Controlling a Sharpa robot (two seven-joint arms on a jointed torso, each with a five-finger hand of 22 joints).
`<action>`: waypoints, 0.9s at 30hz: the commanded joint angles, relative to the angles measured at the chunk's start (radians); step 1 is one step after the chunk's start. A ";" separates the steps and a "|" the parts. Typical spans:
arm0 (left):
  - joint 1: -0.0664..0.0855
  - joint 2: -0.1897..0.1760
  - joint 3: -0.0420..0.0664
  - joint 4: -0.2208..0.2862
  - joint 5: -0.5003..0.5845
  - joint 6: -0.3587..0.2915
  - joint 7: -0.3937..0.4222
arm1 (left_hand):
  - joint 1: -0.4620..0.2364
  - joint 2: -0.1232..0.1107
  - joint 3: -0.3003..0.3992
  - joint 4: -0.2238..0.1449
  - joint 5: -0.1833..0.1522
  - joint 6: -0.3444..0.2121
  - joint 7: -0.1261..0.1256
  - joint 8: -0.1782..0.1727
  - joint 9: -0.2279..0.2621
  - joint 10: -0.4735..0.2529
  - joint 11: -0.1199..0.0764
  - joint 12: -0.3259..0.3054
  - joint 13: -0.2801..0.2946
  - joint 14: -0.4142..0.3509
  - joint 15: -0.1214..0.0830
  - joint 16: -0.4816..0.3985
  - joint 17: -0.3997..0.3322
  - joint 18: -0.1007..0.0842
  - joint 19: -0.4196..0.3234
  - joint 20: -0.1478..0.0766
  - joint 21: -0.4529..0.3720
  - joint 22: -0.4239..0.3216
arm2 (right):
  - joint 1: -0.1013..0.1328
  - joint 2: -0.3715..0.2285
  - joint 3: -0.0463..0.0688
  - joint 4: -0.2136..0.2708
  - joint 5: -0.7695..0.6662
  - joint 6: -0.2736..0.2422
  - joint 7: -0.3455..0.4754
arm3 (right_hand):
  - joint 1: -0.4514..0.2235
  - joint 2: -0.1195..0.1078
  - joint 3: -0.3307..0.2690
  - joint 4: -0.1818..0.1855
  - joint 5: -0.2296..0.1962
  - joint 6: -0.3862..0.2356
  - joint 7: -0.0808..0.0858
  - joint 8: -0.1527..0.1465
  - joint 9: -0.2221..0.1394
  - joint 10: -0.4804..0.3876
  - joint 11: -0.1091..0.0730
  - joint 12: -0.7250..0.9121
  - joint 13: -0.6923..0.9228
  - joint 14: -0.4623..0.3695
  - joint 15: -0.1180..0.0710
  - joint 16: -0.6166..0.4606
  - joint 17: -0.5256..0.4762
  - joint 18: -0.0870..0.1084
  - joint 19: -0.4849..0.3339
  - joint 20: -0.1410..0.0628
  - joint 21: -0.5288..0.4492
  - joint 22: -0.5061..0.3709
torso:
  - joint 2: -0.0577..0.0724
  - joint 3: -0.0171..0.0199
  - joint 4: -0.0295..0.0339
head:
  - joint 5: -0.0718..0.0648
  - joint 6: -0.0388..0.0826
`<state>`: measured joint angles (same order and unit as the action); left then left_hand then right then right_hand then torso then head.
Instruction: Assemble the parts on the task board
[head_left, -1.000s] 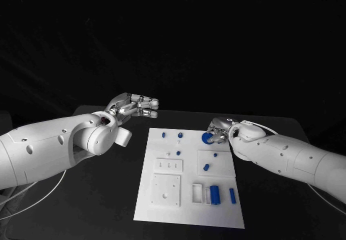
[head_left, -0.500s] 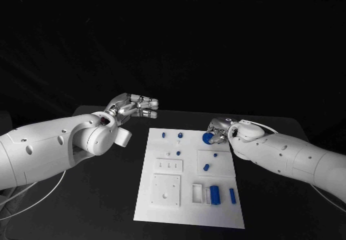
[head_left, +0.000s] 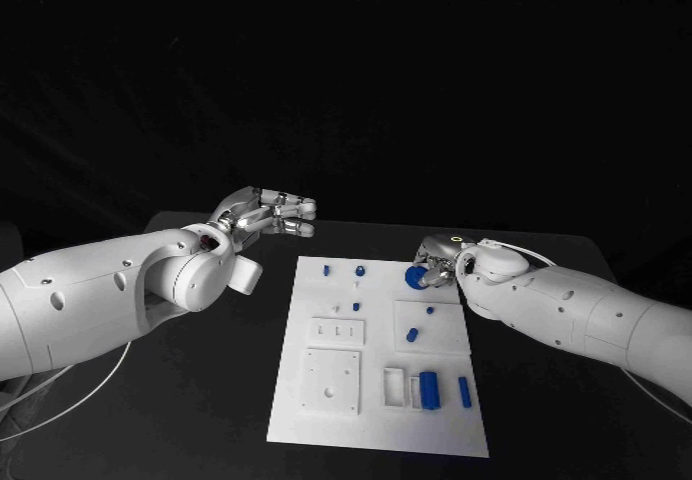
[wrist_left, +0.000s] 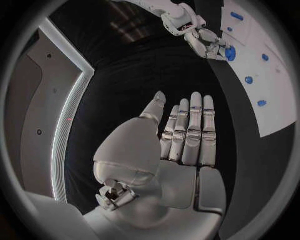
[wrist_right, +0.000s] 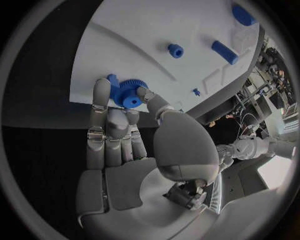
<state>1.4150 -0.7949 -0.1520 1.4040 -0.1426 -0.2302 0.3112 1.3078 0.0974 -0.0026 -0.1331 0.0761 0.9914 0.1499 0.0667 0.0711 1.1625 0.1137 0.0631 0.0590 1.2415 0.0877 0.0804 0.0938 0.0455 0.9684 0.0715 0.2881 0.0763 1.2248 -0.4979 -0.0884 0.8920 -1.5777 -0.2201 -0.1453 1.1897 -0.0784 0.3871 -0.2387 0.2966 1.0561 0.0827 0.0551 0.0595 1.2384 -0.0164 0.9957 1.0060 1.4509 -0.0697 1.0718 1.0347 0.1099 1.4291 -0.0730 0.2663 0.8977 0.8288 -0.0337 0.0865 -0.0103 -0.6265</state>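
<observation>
The white task board (head_left: 378, 420) lies in the middle of the black table. My right hand (head_left: 437, 260) is at the board's far right edge and pinches a blue gear (head_left: 417, 277) between thumb and fingers. In the right wrist view the blue gear (wrist_right: 129, 93) sits at the fingertips (wrist_right: 101, 87), just over the board's edge (wrist_right: 94, 75). My left hand (head_left: 268, 213) hovers off the board's far left corner. In the left wrist view the left hand (wrist_left: 185, 135) has straight fingers close together and holds nothing. Across the table are my right hand (wrist_left: 201, 39) and the gear (wrist_left: 230, 53).
Two blue pegs (head_left: 327, 269) (head_left: 358, 270) stand at the board's far end. More blue parts lie mid-board (head_left: 413, 334) and at the near right (head_left: 428, 387) (head_left: 464, 391). White blocks (head_left: 333, 380) sit on the near left. Black table (head_left: 216, 400) surrounds the board.
</observation>
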 joint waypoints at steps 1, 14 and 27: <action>0.000 0.000 0.001 0.003 -0.001 0.011 0.007 | -0.001 -0.010 0.000 0.004 -0.004 -0.003 0.001 -0.003 0.001 -0.003 0.001 -0.002 0.001 0.002 0.001 -0.004 0.001 -0.011 0.005 0.002 -0.005 0.001 | -0.014 -0.001 -0.008 -0.002 -0.020 -0.010 -0.020 | 0.015 0.025 -0.002 0.012 -0.041 0.179 -0.021 0.009 0.013 0.005 -0.010 0.005 0.001 0.000 -0.012 0.008 0.003 -0.003 0.002 -0.009 -0.008 -0.003 | 0.000 -0.0007 0.0001 | 0.002 0.001; 0.000 -0.002 0.001 0.004 -0.001 0.010 0.008 | 0.001 -0.011 0.001 0.004 -0.004 -0.002 0.001 -0.003 0.001 -0.003 0.000 -0.002 0.001 0.002 0.001 -0.004 0.001 -0.011 0.005 0.002 -0.006 0.001 | -0.013 0.003 -0.008 0.008 -0.079 -0.133 -0.048 | 0.041 0.016 -0.006 0.052 -0.115 0.221 -0.035 0.008 0.011 0.028 -0.018 0.007 0.016 0.003 -0.018 0.012 0.009 -0.014 0.020 -0.016 -0.030 -0.017 | 0.001 -0.0010 0.0006 | 0.006 0.003; 0.000 -0.006 0.001 0.006 -0.001 0.008 0.008 | 0.001 -0.011 0.001 0.004 -0.004 -0.002 0.001 -0.003 0.001 -0.003 0.000 -0.002 0.001 0.002 0.001 -0.004 0.001 -0.011 0.005 0.002 -0.006 0.001 | 0.002 -0.008 -0.008 0.077 -0.117 -0.174 -0.079 | 0.048 -0.004 0.007 0.075 -0.130 0.224 -0.038 0.008 0.011 0.032 -0.020 -0.001 0.021 0.002 -0.019 0.010 0.007 -0.017 0.026 -0.018 -0.039 -0.018 | 0.000 -0.0006 -0.0004 | 0.015 0.005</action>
<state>1.4149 -0.8016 -0.1520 1.4066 -0.1426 -0.2305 0.3112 1.3078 0.0974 -0.0026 -0.1332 0.0761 0.9914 0.1499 0.0667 0.0711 1.1625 0.1137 0.0631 0.0589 1.2415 0.0877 0.0804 0.0935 0.0455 0.9684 0.0715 0.2881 0.0763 1.2246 -0.5054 -0.0961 0.9588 -1.6593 -0.3686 -0.2036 1.2380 -0.0763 0.3953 -0.1689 0.1692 1.0942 0.0660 0.0596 0.0595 1.2654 -0.0358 1.0014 1.0254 1.4560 -0.0824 1.0803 1.0418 0.0999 1.4473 -0.0909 0.2320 0.8796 0.8296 -0.0348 0.0867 0.0027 -0.6226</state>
